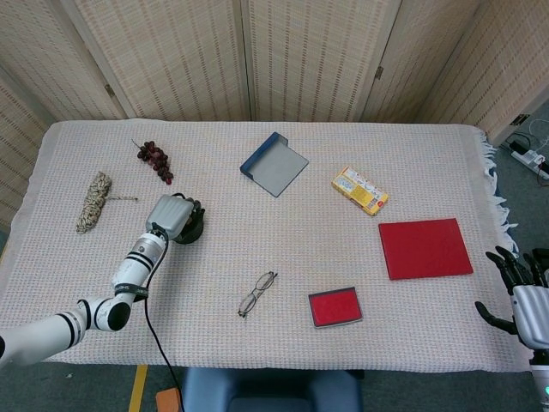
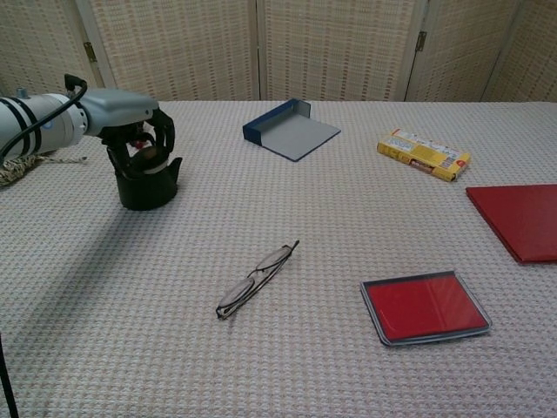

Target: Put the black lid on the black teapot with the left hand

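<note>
- The right hand (image 1: 525,296) sits at the near right edge of the head view, off the table corner, its dark fingers spread and holding nothing.
- Near the front lie a small red case (image 2: 425,306) with a grey rim and a pair of folded glasses (image 2: 254,280), their long axis running from near left to far right.
- The left hand (image 2: 135,131) reaches in from the left and hovers directly over the black teapot (image 2: 148,185), fingers curled down around the pot's mouth.
- The fingers pinch the black lid (image 2: 144,157) — it sits tilted at the mouth of the pot, though whether it is fully seated cannot be told.
- The teapot stands upright on the left part of the white woven table (image 2: 331,200); its spout shows as a small point on the right of the body in the chest view.
- Further right lies a flat red book (image 2: 518,218), and beyond it a yellow box (image 2: 423,154).
- Toward the far side lie a blue tray (image 2: 291,131) — open and empty-looking — a bunch of dark grapes (image 1: 155,160) and a coil of rope (image 1: 93,201) at far left.
</note>
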